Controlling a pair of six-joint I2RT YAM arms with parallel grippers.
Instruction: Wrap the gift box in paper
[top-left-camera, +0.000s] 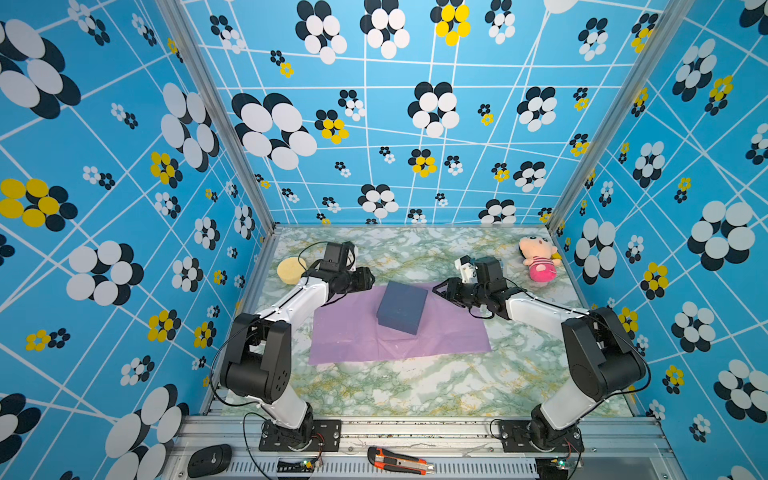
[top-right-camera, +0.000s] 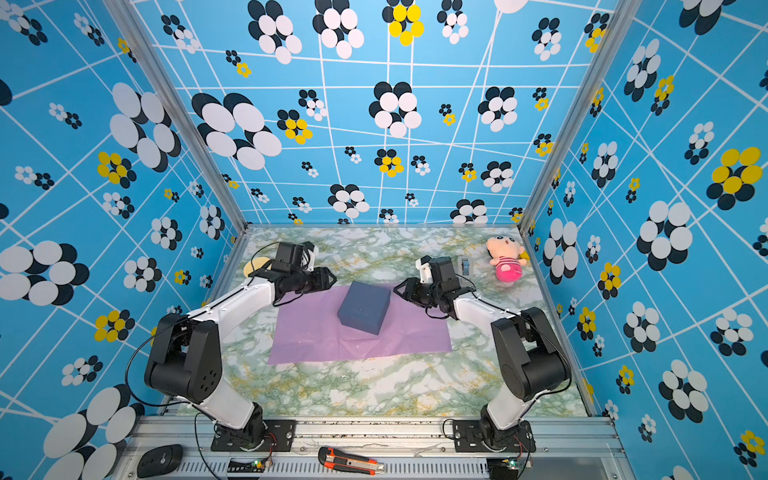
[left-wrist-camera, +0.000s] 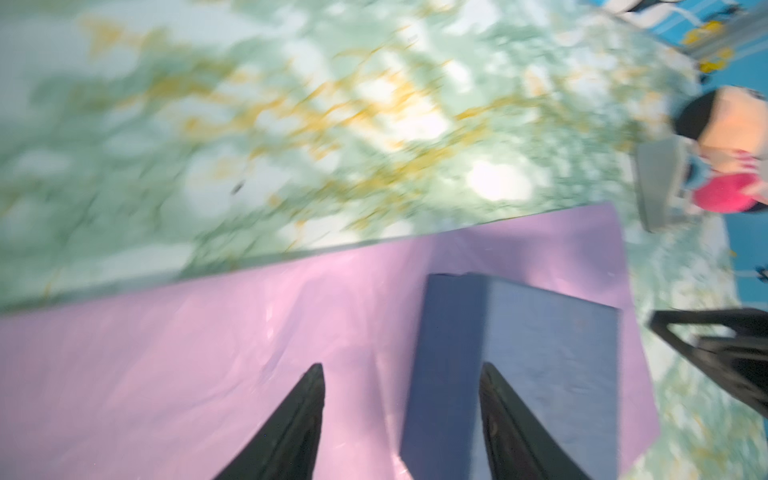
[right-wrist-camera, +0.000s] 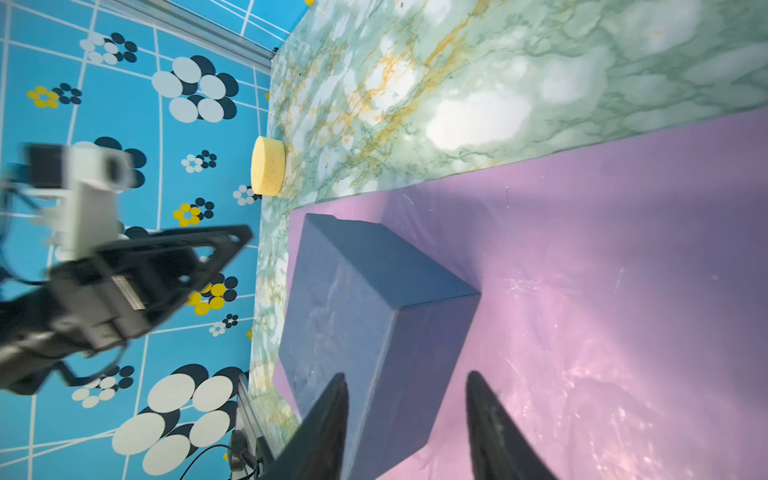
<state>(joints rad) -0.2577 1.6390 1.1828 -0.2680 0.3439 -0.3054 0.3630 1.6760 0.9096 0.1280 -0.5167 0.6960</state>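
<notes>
On the marble tabletop (top-left-camera: 415, 386), I saw the gift box (top-left-camera: 402, 306) resting on the paper (top-left-camera: 353, 338). My left gripper (left-wrist-camera: 402, 368) and right gripper (right-wrist-camera: 405, 376) flanked it, both parted and empty.

From my station I see 2 arms, the left arm (top-left-camera: 291, 299) and the right arm (top-left-camera: 536, 309), each with glossy white link shells between bulky matte-black joint housings. Thin black cables (top-left-camera: 211, 370) loop off them. Black metal base plates (top-left-camera: 328, 434) carry silver screws. Tapered black fingers (left-wrist-camera: 299, 415) end them.
</notes>
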